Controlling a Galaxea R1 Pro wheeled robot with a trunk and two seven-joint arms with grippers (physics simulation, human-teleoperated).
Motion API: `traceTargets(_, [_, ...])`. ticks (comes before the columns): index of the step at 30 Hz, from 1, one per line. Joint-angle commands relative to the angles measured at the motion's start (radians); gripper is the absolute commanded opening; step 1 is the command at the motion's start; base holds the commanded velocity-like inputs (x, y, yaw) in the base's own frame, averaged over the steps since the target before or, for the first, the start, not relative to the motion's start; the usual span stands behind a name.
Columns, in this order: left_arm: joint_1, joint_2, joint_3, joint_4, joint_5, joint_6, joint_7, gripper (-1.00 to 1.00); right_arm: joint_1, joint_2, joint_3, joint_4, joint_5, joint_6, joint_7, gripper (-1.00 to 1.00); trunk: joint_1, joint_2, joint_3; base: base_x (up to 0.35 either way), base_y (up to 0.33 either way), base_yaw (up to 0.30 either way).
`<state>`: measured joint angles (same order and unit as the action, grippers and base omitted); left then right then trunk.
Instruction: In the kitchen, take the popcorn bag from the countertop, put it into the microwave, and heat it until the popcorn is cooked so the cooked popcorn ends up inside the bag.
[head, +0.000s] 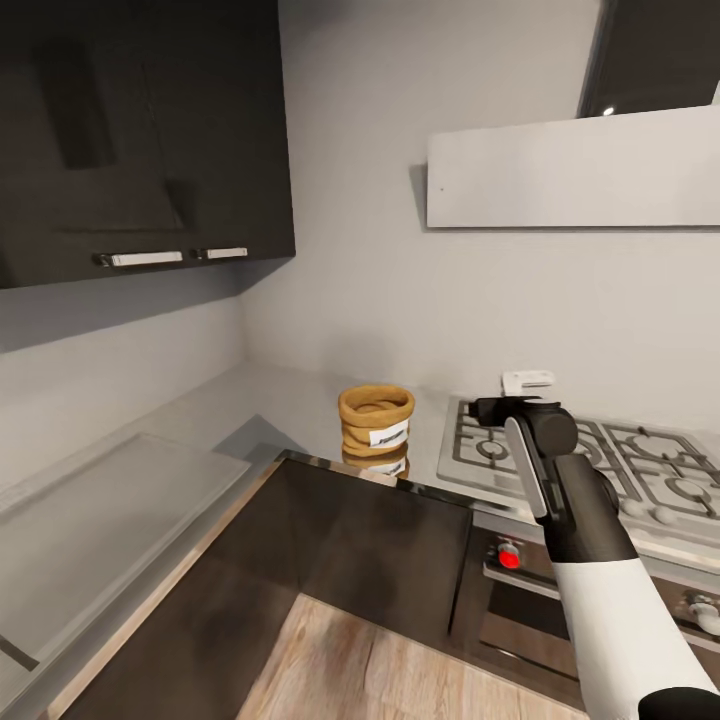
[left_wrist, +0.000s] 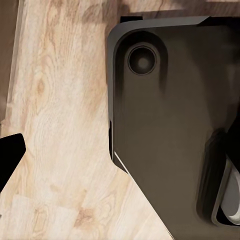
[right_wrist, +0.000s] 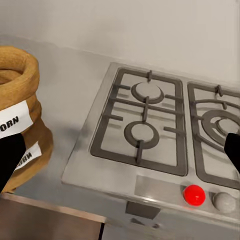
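Observation:
The popcorn bag (head: 376, 420) is a squat tan sack with a rolled rim and a white label. It stands upright on the grey steel countertop (head: 290, 400), just left of the gas hob (head: 560, 450). My right gripper (head: 487, 408) hovers over the hob's left edge, a short way to the right of the bag and apart from it. In the right wrist view its fingertips (right_wrist: 7, 160) stand wide apart, so the gripper (right_wrist: 120, 155) is open and empty, with the bag (right_wrist: 15, 125) beside one fingertip. My left gripper (left_wrist: 120, 155) hangs open over the wooden floor. The microwave is out of view.
Dark wall cabinets (head: 140, 130) hang over the left counter, and a pale range hood (head: 570, 170) sits above the hob. A steel oven front with a red knob (head: 510, 557) lies under the hob. A sunken steel panel (head: 100, 520) runs along the left counter. My dark base (left_wrist: 165, 125) rests on the floor.

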<state>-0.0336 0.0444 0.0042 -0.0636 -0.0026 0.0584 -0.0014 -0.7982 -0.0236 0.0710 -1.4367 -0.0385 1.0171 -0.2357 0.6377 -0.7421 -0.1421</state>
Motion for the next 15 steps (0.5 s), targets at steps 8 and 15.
traceTargets(8, [0.000,0.000,0.000,-0.002,0.000,0.006,0.000,1.00,-0.001,-0.001,-0.002,-0.001,-0.004,0.005,-0.005,1.00,0.000,-0.001,-0.002,0.258,-0.001,0.000])
traceTargets(15, [0.000,-0.002,0.000,-0.002,0.000,0.006,0.000,1.00,-0.001,-0.001,-0.002,-0.001,-0.004,0.005,-0.006,1.00,0.000,-0.001,-0.002,0.301,-0.098,0.000])
